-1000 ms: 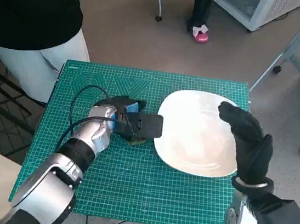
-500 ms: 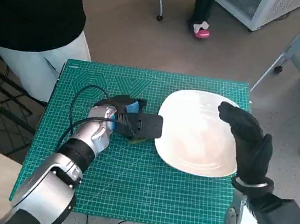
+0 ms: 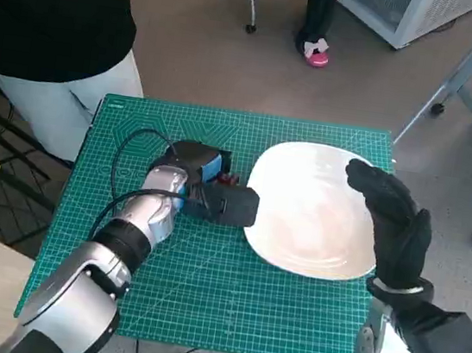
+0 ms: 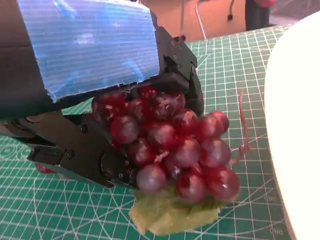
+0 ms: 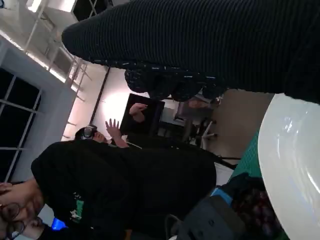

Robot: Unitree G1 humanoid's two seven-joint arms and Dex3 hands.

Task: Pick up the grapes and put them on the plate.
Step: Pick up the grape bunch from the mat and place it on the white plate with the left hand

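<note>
A bunch of dark red grapes [image 4: 175, 150] with a pale green leaf [image 4: 170, 216] under it sits in the grip of my left hand [image 3: 204, 188]; the black fingers [image 4: 85, 155] close round its upper side. The leaf hangs close to the green mat [image 4: 60, 215]; I cannot tell whether it touches. In the head view only a few red grapes [image 3: 230, 178] show beside the hand, just left of the white plate [image 3: 299, 228]. The plate's rim [image 4: 300, 125] lies near the bunch. My right hand [image 3: 391, 221] hovers over the plate's right edge, holding nothing.
The green cutting mat [image 3: 203, 294] covers the small table. A black cable [image 3: 126, 149] loops over the mat behind my left arm. A person in black [image 3: 47, 21] stands at the far left corner; another person's feet [image 3: 315, 52] and a chair base [image 3: 441, 103] are beyond.
My left hand has shifted a little away from me with the grapes; red grapes now show beside it, and the leaf that lay under it no longer shows. The right hand has hardly moved.
</note>
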